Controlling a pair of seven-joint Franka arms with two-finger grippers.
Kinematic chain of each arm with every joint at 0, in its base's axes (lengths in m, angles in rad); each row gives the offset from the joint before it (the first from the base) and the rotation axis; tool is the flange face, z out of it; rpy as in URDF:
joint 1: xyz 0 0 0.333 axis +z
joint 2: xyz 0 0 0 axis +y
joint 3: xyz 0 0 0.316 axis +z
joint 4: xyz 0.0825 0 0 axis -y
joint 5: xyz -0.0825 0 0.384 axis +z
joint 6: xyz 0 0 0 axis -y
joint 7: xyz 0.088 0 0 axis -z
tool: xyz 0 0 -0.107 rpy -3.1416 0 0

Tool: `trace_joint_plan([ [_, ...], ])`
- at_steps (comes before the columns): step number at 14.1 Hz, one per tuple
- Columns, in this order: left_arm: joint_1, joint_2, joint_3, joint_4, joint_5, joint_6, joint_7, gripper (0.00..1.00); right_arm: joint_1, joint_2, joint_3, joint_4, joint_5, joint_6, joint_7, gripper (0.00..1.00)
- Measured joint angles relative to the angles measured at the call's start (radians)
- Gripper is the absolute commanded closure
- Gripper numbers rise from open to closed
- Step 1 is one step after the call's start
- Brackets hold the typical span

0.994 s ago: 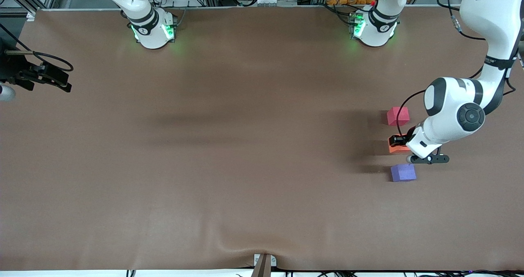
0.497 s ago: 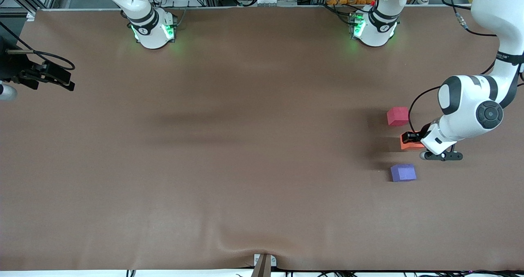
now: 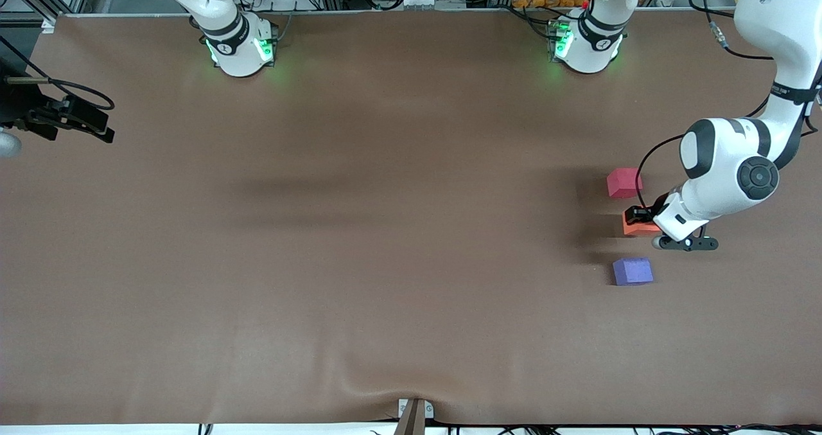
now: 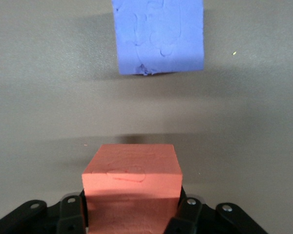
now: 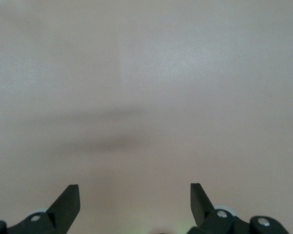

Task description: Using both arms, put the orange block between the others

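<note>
Clamped by its side faces in the left gripper [image 4: 131, 217], the small matte orange foam cube [image 4: 131, 178], between the pinkish-red cube [image 3: 624, 182] and purple cube [image 4: 158, 35], looks light, soft and easily dented; the right gripper [image 5: 135, 201] waits open.

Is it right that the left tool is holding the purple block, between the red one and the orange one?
Not quite. The left tool is shut on the orange block, as the left wrist view shows. The purple block sits free on the table, and the orange one is between it and the red block.
</note>
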Motion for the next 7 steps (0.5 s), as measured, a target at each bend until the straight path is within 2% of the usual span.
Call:
trace_joint_plan([
  [7, 0.000, 0.019, 0.000, -0.003, 0.000, 0.019, 0.000, 1.00, -0.001, 0.000, 0.000, 0.006, -0.001, 0.002, 0.000, 0.00],
])
